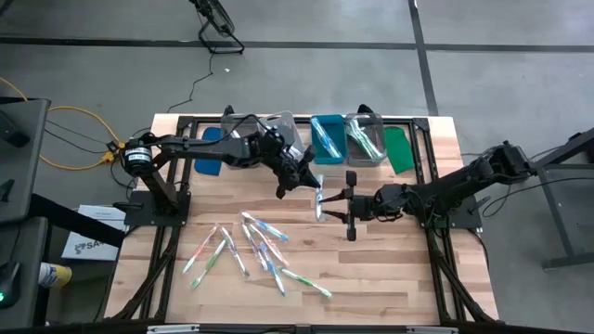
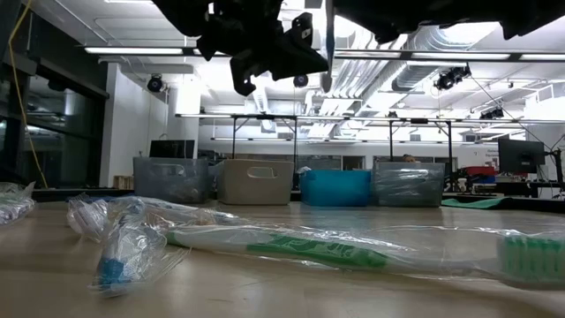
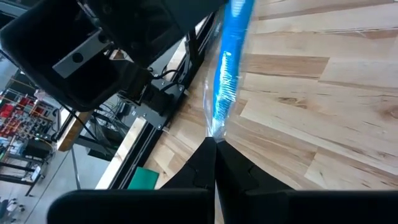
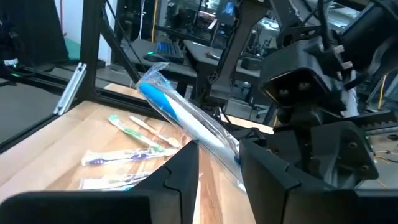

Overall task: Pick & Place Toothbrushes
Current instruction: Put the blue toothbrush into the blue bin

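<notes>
I saw one wrapped blue toothbrush (image 1: 319, 198) in mid-air over the table (image 1: 390, 269), long axis between both arms. My left fingers (image 3: 214, 163) were clamped on its wrapper end. My right fingers (image 4: 217, 163) stood apart around the other end, both arms reaching inward.

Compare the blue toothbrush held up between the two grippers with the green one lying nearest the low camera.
The blue toothbrush hangs in the air, its wrapper pinched in the shut left gripper; the green toothbrush lies flat on the table, touched by no gripper. The blue one reaches between the right gripper's fingers; the green one lies against other toothbrushes. Both are in clear plastic wrappers.
</notes>
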Available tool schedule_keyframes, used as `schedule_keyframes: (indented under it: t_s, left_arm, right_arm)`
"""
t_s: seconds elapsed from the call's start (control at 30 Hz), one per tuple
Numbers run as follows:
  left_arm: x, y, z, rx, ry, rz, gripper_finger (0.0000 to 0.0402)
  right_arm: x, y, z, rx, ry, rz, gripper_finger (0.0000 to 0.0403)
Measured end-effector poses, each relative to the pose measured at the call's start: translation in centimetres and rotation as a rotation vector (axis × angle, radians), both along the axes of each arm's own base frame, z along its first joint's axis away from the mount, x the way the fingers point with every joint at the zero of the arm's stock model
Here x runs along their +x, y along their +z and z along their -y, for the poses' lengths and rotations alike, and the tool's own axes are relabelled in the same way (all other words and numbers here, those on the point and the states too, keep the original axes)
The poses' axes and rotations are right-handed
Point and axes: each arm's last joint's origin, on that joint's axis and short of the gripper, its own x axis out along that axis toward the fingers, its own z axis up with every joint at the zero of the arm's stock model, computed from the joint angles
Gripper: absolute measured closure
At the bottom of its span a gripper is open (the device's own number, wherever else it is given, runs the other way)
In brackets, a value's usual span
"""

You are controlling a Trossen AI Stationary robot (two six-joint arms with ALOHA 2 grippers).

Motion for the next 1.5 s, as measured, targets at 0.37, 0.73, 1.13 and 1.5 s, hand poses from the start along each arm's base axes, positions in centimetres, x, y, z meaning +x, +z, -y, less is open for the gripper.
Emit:
schedule_keyframes:
  t_s: [0.37,0.73,1.13,1.5]
  left_arm:
    - [0.0,-0.1,0.0,-0.005,-0.002,-0.011,0.0401]
    - [0.0,-0.1,0.0,-0.004,0.004,-0.015,0.0401]
    - [0.0,-0.1,0.0,-0.012,0.003,-0.015,0.0401]
    - [-0.1,-0.2,0.0,-0.021,0.005,-0.027,0.0402]
  right_arm:
    - [0.1,0.3,0.0,-0.016,-0.002,0.049,0.037]
    - [0.1,0.1,0.0,-0.022,-0.055,0.025,0.0376]
    - [-0.5,-0.1,-1.0,-0.04,-0.091,-0.023,0.0217]
    - [1.5,-1.4,0.3,-0.035,-0.071,-0.006,0.0232]
